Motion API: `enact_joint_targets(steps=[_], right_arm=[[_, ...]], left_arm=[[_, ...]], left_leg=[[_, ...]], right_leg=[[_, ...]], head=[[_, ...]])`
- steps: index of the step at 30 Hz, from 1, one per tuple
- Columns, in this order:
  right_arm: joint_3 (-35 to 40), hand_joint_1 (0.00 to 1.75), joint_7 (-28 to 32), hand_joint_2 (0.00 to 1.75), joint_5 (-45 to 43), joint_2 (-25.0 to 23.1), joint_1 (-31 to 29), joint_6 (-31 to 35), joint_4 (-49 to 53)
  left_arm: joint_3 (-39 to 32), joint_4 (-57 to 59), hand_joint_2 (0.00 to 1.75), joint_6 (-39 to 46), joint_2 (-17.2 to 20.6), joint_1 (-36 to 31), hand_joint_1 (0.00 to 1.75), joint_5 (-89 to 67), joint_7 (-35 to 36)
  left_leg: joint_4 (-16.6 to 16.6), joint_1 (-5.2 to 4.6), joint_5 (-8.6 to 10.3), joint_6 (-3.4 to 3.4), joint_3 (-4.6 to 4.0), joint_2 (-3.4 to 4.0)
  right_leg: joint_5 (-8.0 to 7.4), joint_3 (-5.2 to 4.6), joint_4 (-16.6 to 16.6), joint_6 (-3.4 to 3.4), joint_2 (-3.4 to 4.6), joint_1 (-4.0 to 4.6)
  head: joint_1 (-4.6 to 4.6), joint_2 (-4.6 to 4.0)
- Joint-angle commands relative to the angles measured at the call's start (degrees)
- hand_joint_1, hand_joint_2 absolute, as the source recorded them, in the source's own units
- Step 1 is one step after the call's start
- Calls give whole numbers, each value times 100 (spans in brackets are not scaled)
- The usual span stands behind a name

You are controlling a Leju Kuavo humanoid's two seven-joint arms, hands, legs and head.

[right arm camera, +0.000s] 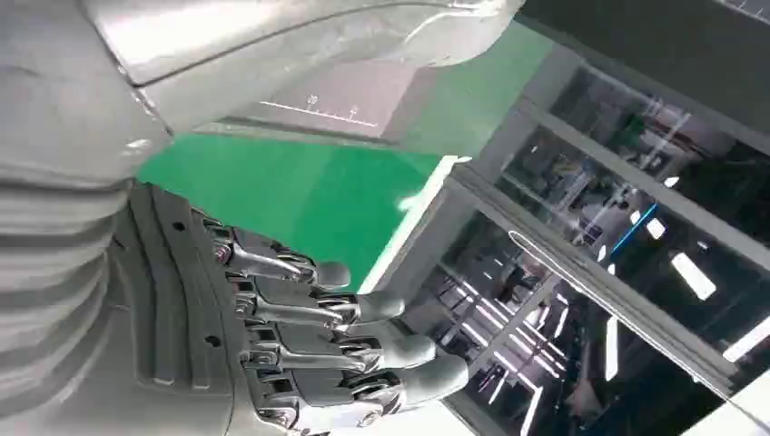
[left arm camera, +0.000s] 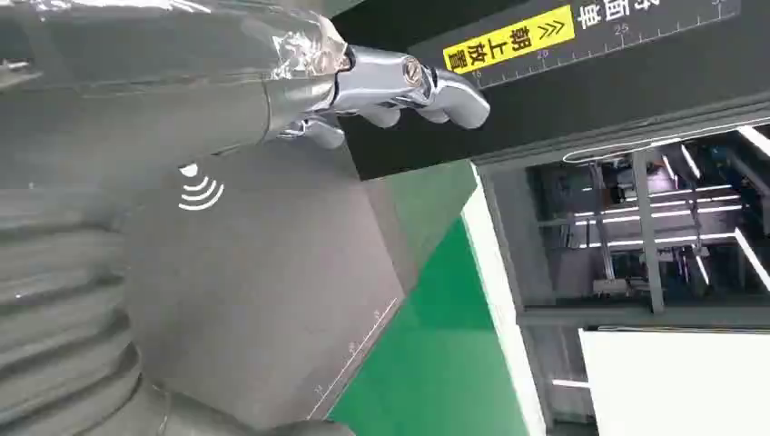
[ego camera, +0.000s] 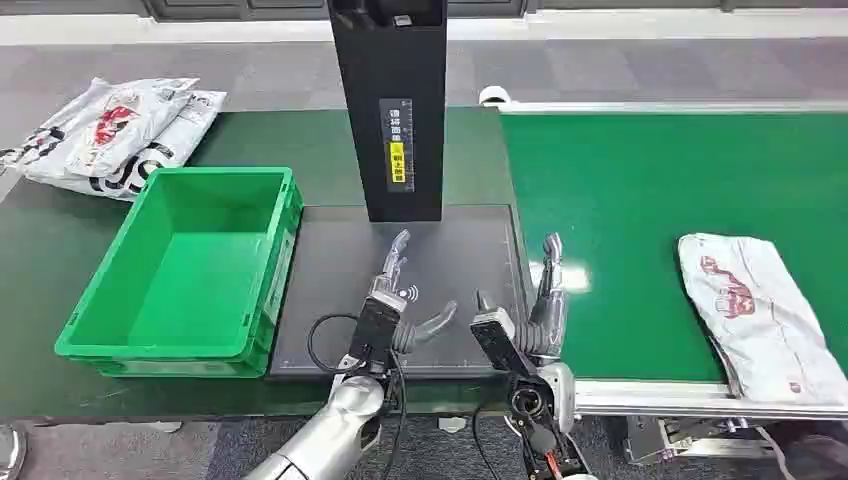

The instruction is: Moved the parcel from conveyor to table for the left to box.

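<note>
Parcel (ego camera: pixel 760 310) lies flat on the green conveyor (ego camera: pixel 640 200), far right, its near corner cut off. Right hand (ego camera: pixel 545 300) is empty with fingers spread, well short of it; left hand (ego camera: pixel 395 290) likewise empty over the dark tabletop (ego camera: pixel 330 270). Judged: pickup not begun. Next: right reach across. Bin (ego camera: pixel 180 270) waits left.

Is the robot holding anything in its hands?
No. The left hand and right hand are both empty, fingers apart. The parcel lies untouched on the conveyor.
</note>
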State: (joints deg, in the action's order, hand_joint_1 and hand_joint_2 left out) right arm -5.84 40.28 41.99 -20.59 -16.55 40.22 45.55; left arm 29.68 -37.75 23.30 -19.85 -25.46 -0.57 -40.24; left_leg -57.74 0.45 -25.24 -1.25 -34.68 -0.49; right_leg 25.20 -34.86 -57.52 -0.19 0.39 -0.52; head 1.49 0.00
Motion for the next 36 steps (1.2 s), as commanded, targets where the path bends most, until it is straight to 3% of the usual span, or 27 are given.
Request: enact_joint_targets(steps=[1, 19, 25, 28, 32, 36], right_arm=[[-180, 0, -28, 175, -35, 59, 2, -22, -119], [-209, 0, -28, 175, -43, 59, 64, -22, -21], [-131, 0, -28, 175, -1139, 74, 23, -22, 83], [-558, 0, -28, 175, -834, 59, -22, -22, 165], [-2013, 0, -28, 175, 406, 59, -378, -22, -23], [-4478, 0, -28, 175, 2921, 59, -968, -22, 38]], left_arm=[[-5, 223, 175, -41, -15, 1, 0, -2, 24], [46, 249, 175, -49, -15, -9, 0, 45, 24], [177, 849, 175, 117, -15, -319, 0, 586, 24], [112, 1024, 175, 116, -15, -462, 0, 787, 24], [-311, 1193, 175, -21, -15, -638, 0, 762, 24], [-650, 1329, 175, -51, -15, -769, 0, 616, 24]], left_leg=[[13, 0, -2, 4, 22, -1], [9, -1, -2, 3, 15, -4], [14, 0, -3, 4, 26, -1], [5, -1, 0, 3, 9, -5], [8, -2, 4, 6, 14, -14], [3, -5, 5, 6, 4, -12]], right_leg=[[3, 25, 15, 1, -7, 1], [3, 17, 10, 1, -8, 0], [4, 28, 16, 1, -9, 2], [3, 11, 5, 1, -11, 0], [2, 20, 11, 3, -23, 0], [0, 9, 4, 4, -19, -5]], head=[[-2, 0], [0, 0], [0, 0], [0, 0], [0, -2], [0, -2]])
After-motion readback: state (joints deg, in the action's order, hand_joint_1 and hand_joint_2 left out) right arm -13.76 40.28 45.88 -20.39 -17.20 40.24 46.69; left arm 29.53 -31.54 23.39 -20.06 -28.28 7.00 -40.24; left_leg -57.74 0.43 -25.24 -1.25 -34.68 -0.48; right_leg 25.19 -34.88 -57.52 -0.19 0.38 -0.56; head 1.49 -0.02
